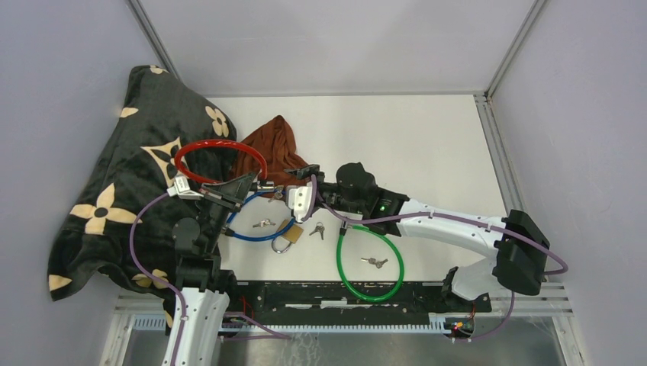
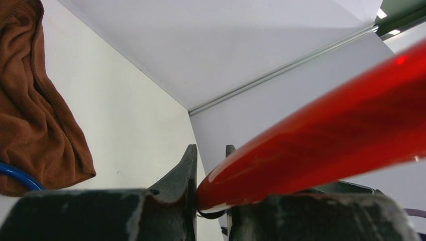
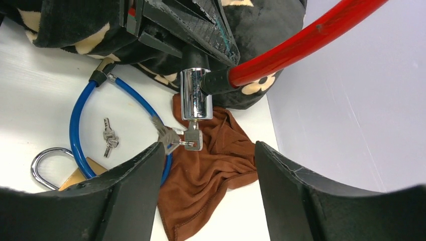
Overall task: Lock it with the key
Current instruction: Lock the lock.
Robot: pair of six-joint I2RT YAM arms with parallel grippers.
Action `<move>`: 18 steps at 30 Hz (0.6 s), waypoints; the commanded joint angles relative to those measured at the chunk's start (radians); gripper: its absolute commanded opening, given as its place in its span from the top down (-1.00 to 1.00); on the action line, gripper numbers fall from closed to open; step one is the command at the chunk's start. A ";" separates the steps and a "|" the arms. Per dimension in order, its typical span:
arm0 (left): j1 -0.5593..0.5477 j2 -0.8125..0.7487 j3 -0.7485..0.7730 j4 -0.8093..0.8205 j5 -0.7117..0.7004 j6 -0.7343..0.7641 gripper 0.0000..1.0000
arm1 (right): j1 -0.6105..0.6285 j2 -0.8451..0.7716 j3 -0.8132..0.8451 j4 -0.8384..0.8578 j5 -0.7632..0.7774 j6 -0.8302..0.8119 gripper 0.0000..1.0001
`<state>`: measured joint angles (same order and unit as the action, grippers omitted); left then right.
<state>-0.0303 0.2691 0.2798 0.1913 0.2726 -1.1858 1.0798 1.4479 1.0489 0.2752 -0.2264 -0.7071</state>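
White counter, black flower-print blanket heaped along left edge, brown cloth beside it. Red cable lock held up above cloth, left hand pinching cable end by chrome cylinder. Right hand spread wide facing cylinder, touching nothing. Key sits in cylinder's lower end, spare key hanging off its ring.
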 commanded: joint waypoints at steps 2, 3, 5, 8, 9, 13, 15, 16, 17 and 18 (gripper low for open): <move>-0.001 -0.011 0.022 0.100 0.019 0.015 0.95 | 0.002 0.014 0.065 -0.040 0.009 0.026 -0.36; 0.000 -0.011 0.024 0.101 0.019 0.015 0.96 | 0.002 0.028 0.085 -0.057 0.004 0.025 -0.33; 0.000 -0.014 0.024 0.103 0.020 0.016 0.96 | 0.003 0.050 0.124 -0.109 -0.014 0.017 -0.27; 0.001 -0.015 0.021 0.104 0.020 0.015 0.96 | 0.001 0.069 0.145 -0.120 -0.015 0.023 -0.17; 0.000 -0.014 0.019 0.105 0.020 0.011 0.95 | 0.002 0.073 0.146 -0.112 -0.016 0.028 -0.14; 0.001 -0.014 0.016 0.107 0.020 0.007 0.95 | 0.003 0.094 0.166 -0.115 -0.014 0.032 0.04; 0.000 -0.015 0.019 0.107 0.020 0.009 0.96 | 0.003 0.103 0.166 -0.119 0.005 0.030 0.09; 0.000 -0.016 0.019 0.107 0.020 0.009 0.96 | 0.002 0.106 0.168 -0.119 0.013 0.030 0.12; 0.000 -0.015 0.019 0.106 0.020 0.008 0.95 | 0.003 0.110 0.169 -0.118 0.018 0.031 0.17; 0.000 -0.015 0.017 0.107 0.020 0.009 0.95 | 0.003 0.112 0.171 -0.116 0.019 0.030 0.25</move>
<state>-0.0303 0.2672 0.2798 0.2077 0.2729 -1.1858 1.0798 1.5455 1.1690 0.1539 -0.2340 -0.6857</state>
